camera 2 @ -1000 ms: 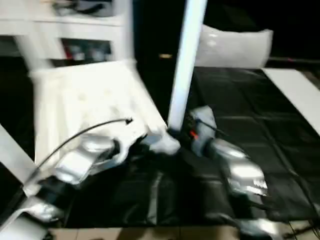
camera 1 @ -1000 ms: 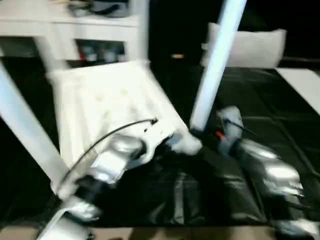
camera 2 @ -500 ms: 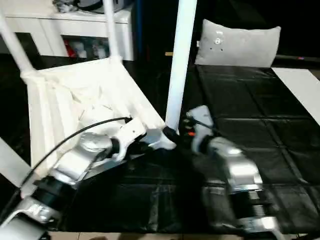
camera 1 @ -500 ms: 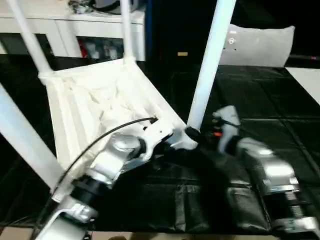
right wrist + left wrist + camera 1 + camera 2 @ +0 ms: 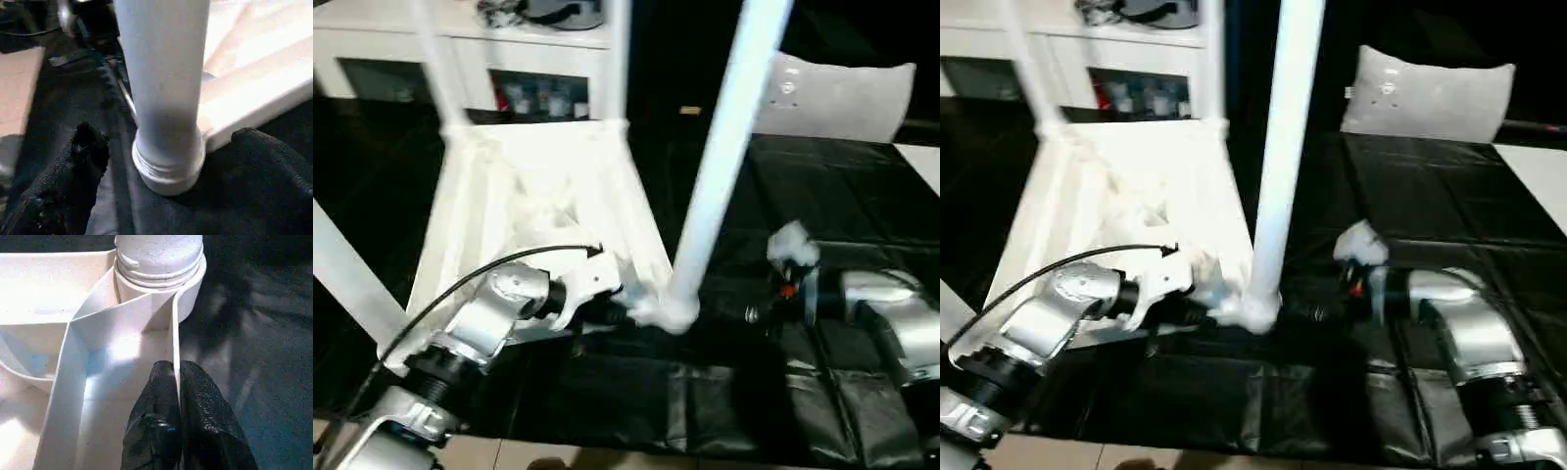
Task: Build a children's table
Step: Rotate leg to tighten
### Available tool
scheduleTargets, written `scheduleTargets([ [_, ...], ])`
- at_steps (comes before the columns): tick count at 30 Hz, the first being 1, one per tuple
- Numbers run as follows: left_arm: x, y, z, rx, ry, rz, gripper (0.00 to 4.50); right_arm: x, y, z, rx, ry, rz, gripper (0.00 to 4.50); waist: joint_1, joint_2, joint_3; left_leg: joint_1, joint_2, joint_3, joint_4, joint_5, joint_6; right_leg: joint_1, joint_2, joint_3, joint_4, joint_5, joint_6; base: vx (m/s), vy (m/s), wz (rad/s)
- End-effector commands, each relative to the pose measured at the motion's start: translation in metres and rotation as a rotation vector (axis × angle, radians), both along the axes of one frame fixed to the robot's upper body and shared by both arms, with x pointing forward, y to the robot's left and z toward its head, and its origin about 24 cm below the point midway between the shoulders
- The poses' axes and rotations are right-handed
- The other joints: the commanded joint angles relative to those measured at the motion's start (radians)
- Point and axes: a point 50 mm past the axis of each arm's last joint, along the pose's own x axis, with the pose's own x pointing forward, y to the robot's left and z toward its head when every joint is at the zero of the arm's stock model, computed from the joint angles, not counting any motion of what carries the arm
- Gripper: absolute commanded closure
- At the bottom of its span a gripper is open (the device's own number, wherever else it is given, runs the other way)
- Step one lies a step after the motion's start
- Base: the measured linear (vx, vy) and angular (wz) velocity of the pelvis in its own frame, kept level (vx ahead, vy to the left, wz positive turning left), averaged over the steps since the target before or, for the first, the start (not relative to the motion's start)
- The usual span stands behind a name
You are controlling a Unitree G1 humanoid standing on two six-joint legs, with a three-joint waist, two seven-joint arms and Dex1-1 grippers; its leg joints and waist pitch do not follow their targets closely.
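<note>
On the black mat (image 5: pixel 822 196) the tabletop (image 5: pixel 543 191) lies underside up, with four legs standing in its corner sockets; the nearest leg (image 5: pixel 720 162) rises from the corner closest to the robot. The left gripper (image 5: pixel 178 396) has its jaws pressed together on a thin rib by that socket, probably to steady the top. The right gripper (image 5: pixel 161 152) has its jaws spread on either side of the leg's base, not touching it. Behind stand a white cabinet (image 5: pixel 519 59) and a grey pillow (image 5: pixel 837 98).
</note>
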Motion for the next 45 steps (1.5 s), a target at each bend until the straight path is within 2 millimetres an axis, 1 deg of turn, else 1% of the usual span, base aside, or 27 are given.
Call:
scheduleTargets([
  [1,-0.005,-0.015,0.011,-0.047,-0.022,-0.133,4.50,0.001,0.002,0.004,0.015,-0.008,0.041,0.50,-0.004,-0.009,-0.070,0.002,0.032,-0.001,-0.065,-0.156,0.070,0.060,-0.066,0.058,-0.065,-0.275,-0.170,0.000,0.000,0.00],
  [4,-0.006,-0.016,0.012,-0.049,-0.018,-0.151,4.50,0.002,0.008,0.000,0.034,0.023,0.074,0.75,0.001,-0.011,-0.070,0.001,0.032,-0.001,-0.065,-0.160,0.061,0.061,-0.067,0.058,-0.064,-0.289,-0.167,0.000,0.000,0.00],
  [8,-0.006,-0.017,0.012,-0.049,-0.016,-0.163,4.50,0.001,0.014,-0.005,0.052,0.071,0.112,1.07,0.003,-0.011,-0.069,0.001,0.031,-0.003,-0.066,-0.175,0.048,0.061,-0.068,0.057,-0.070,-0.341,-0.144,0.000,0.000,0.00],
  [11,-0.006,-0.016,0.011,-0.048,-0.013,-0.164,4.50,0.000,0.014,-0.006,0.062,0.090,0.123,1.38,0.003,-0.011,-0.068,0.001,0.032,-0.004,-0.067,-0.177,0.045,0.061,-0.068,0.057,-0.071,-0.349,-0.137,0.000,0.000,0.00],
  [15,-0.007,-0.015,0.010,-0.046,-0.005,-0.164,4.50,-0.002,0.014,-0.008,0.080,0.111,0.141,1.60,0.003,-0.013,-0.070,0.000,0.031,-0.003,-0.066,-0.172,0.046,0.061,-0.068,0.057,-0.071,-0.353,-0.129,0.000,0.000,0.00],
  [19,-0.006,-0.014,0.009,-0.044,-0.001,-0.159,4.50,-0.005,0.015,-0.008,0.087,0.121,0.147,2.01,0.004,-0.011,-0.070,0.000,0.032,-0.003,-0.066,-0.165,0.046,0.060,-0.067,0.057,-0.069,-0.339,-0.136,0.000,0.000,0.00],
  [23,-0.002,-0.014,0.009,-0.076,0.007,-0.060,4.50,-0.016,0.029,-0.008,0.173,0.146,0.122,2.24,0.009,-0.010,-0.069,0.001,0.032,-0.004,-0.069,-0.169,0.041,0.062,-0.067,0.059,-0.071,-0.341,-0.125,0.000,0.000,0.00],
  [25,0.002,-0.017,0.011,-0.095,0.015,0.019,4.50,-0.015,0.038,-0.023,0.161,0.146,0.026,2.37,0.008,-0.008,-0.067,0.002,0.031,-0.004,-0.070,-0.184,0.032,0.058,-0.069,0.057,-0.076,-0.370,-0.121,0.000,0.000,0.00],
  [27,0.004,-0.019,0.012,-0.106,0.023,0.063,4.50,-0.014,0.043,-0.031,0.139,0.137,-0.040,2.46,-0.003,-0.007,-0.061,0.006,0.026,-0.007,-0.072,-0.244,0.012,0.056,-0.072,0.048,-0.093,-0.498,-0.084,0.000,0.000,0.00],
  [28,0.007,-0.023,0.013,-0.121,0.025,0.123,4.50,-0.008,0.048,-0.042,0.107,0.130,-0.164,2.49,-0.005,-0.008,-0.060,0.008,0.025,-0.008,-0.072,-0.252,0.008,0.055,-0.073,0.047,-0.098,-0.524,-0.073,0.000,0.000,0.00],
  [29,0.010,-0.025,0.014,-0.131,0.026,0.164,4.50,-0.003,0.053,-0.049,0.082,0.127,-0.250,2.51,-0.015,-0.002,-0.058,0.005,0.024,-0.011,-0.074,-0.259,-0.006,0.055,-0.073,0.044,-0.101,-0.552,-0.059,0.000,0.000,0.00],
  [30,0.012,-0.028,0.015,-0.137,0.025,0.208,4.50,0.002,0.058,-0.056,0.058,0.122,-0.341,2.51,-0.033,-0.006,-0.054,0.000,0.019,-0.016,-0.074,-0.291,-0.017,0.059,-0.072,0.032,-0.110,-0.604,-0.033,0.000,0.000,0.00],
  [31,0.013,-0.028,0.015,-0.137,0.024,0.214,4.50,0.003,0.059,-0.057,0.055,0.122,-0.352,2.54,-0.041,-0.007,-0.056,-0.003,0.017,-0.018,-0.073,-0.300,-0.021,0.063,-0.074,0.027,-0.113,-0.628,-0.017,0.000,0.000,0.00],
  [32,0.016,-0.033,0.014,-0.133,0.017,0.285,4.50,0.010,0.072,-0.063,0.041,0.124,-0.490,2.57,-0.057,0.003,-0.055,0.001,0.017,-0.022,-0.074,-0.332,-0.026,0.064,-0.073,0.017,-0.126,-0.656,0.005,0.000,0.000,0.00],
  [33,0.017,-0.034,0.013,-0.131,0.016,0.302,4.50,0.011,0.076,-0.064,0.040,0.126,-0.525,2.58,-0.074,0.003,-0.053,0.007,0.014,-0.025,-0.071,-0.362,-0.027,0.061,-0.072,0.002,-0.141,-0.681,0.022,0.000,0.000,0.00],
  [34,0.020,-0.037,0.012,-0.121,0.013,0.350,4.50,0.014,0.083,-0.065,0.038,0.125,-0.615,2.58,-0.083,0.007,-0.053,0.010,0.014,-0.028,-0.070,-0.374,-0.026,0.063,-0.071,-0.006,-0.146,-0.685,0.029,0.000,0.000,0.00],
  [35,0.022,-0.040,0.011,-0.119,0.008,0.400,4.50,0.018,0.089,-0.065,0.047,0.139,-0.719,2.58,-0.093,0.016,-0.054,0.008,0.020,-0.033,-0.073,-0.385,-0.023,0.072,-0.072,-0.015,-0.152,-0.659,0.031,0.000,0.000,0.00],
  [36,0.026,-0.046,0.009,-0.112,-0.010,0.475,4.50,0.020,0.100,-0.062,0.054,0.123,-0.809,2.58,-0.107,0.032,-0.050,0.015,0.029,-0.044,-0.080,-0.453,-0.020,0.076,-0.070,-0.035,-0.159,-0.641,0.028,0.000,0.000,0.00],
  [37,0.028,-0.050,0.009,-0.115,-0.022,0.513,4.50,0.024,0.098,-0.056,0.047,0.081,-0.826,2.58,-0.114,0.037,-0.048,0.020,0.037,-0.048,-0.085,-0.495,-0.021,0.079,-0.066,-0.039,-0.159,-0.615,0.025,0.000,0.000,0.00],
  [38,0.028,-0.057,0.009,-0.132,-0.023,0.524,4.50,0.034,0.082,-0.047,0.017,0.019,-0.813,2.25,-0.123,0.038,-0.046,0.018,0.063,-0.060,-0.108,-0.594,-0.018,0.097,-0.059,-0.038,-0.131,-0.524,0.012,0.000,0.000,0.00],
  [39,0.028,-0.058,0.009,-0.135,-0.023,0.525,4.50,0.035,0.079,-0.046,0.012,0.010,-0.812,2.05,-0.116,0.043,-0.041,0.009,0.098,-0.069,-0.148,-0.712,-0.016,0.116,-0.048,-0.008,-0.059,-0.413,-0.003,0.000,0.000,0.00],
  [40,0.027,-0.060,0.010,-0.148,-0.022,0.522,4.50,0.038,0.072,-0.044,0.005,0.001,-0.808,1.91,-0.111,0.042,-0.038,0.007,0.108,-0.068,-0.163,-0.753,-0.018,0.118,-0.047,0.012,-0.026,-0.361,-0.017,0.000,0.000,0.00],
  [41,0.026,-0.063,0.011,-0.157,-0.023,0.521,4.50,0.040,0.070,-0.043,0.010,0.005,-0.812,1.85,-0.107,0.021,-0.033,0.036,0.072,-0.046,-0.141,-0.742,-0.025,0.079,-0.056,0.037,-0.064,-0.428,-0.035,0.000,0.000,0.00],
  [42,0.025,-0.064,0.011,-0.162,-0.025,0.510,4.50,0.040,0.069,-0.043,0.031,0.023,-0.813,1.71,-0.099,-0.008,-0.027,0.092,-0.021,-0.020,-0.039,-0.544,-0.017,0.010,-0.083,-0.004,-0.186,-0.807,0.033,0.000,0.000,0.00],
  [43,0.024,-0.064,0.012,-0.159,-0.032,0.490,4.50,0.040,0.066,-0.039,0.044,0.012,-0.799,1.57,-0.097,-0.008,-0.025,0.098,-0.037,-0.008,-0.005,-0.438,0.002,0.000,-0.100,-0.011,-0.210,-0.908,0.055,0.000,0.000,0.00],
  [44,0.022,-0.064,0.012,-0.152,-0.042,0.462,4.50,0.040,0.063,-0.034,0.052,-0.009,-0.788,1.48,-0.091,-0.005,-0.041,0.040,-0.030,-0.014,-0.021,-0.304,0.037,0.061,-0.106,-0.016,-0.190,-0.878,0.094,0.080,-0.013,-0.10],
  [45,0.021,-0.064,0.012,-0.153,-0.045,0.451,4.50,0.040,0.062,-0.033,0.054,-0.013,-0.786,1.48,-0.075,0.010,-0.056,0.009,-0.005,-0.028,-0.053,-0.247,0.034,0.089,-0.100,-0.013,-0.161,-0.731,0.092,0.109,0.011,-0.15],
])
